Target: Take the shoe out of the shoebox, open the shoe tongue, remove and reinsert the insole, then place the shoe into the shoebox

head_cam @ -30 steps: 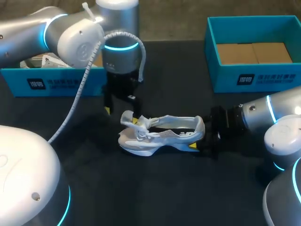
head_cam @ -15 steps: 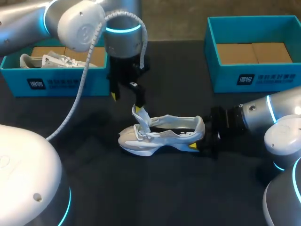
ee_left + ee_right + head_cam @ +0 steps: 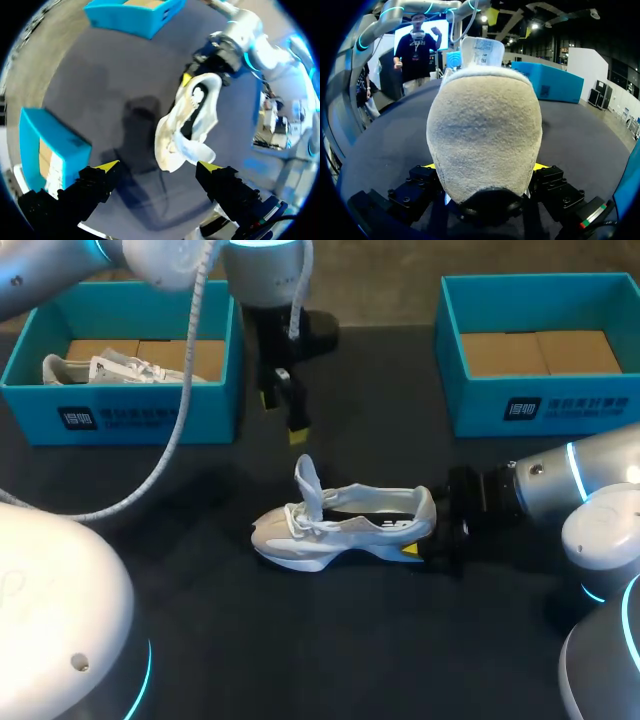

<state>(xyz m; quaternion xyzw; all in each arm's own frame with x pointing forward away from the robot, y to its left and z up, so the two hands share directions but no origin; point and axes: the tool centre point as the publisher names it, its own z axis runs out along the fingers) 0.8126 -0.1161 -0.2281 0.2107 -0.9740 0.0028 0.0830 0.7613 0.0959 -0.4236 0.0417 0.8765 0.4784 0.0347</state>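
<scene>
Dark table [image 3: 340, 640], spare white shoe [image 3: 105, 368] lying inside left blue box [image 3: 130, 415]

Dark table [image 3: 380, 640] (matte, faintly shadowed).

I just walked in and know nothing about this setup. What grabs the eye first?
A white shoe lies mid-table, its tongue standing upright, with the right gripper shut on its heel. The left gripper hangs open above it, toward the far side. The teal left shoebox holds a second shoe.
</scene>
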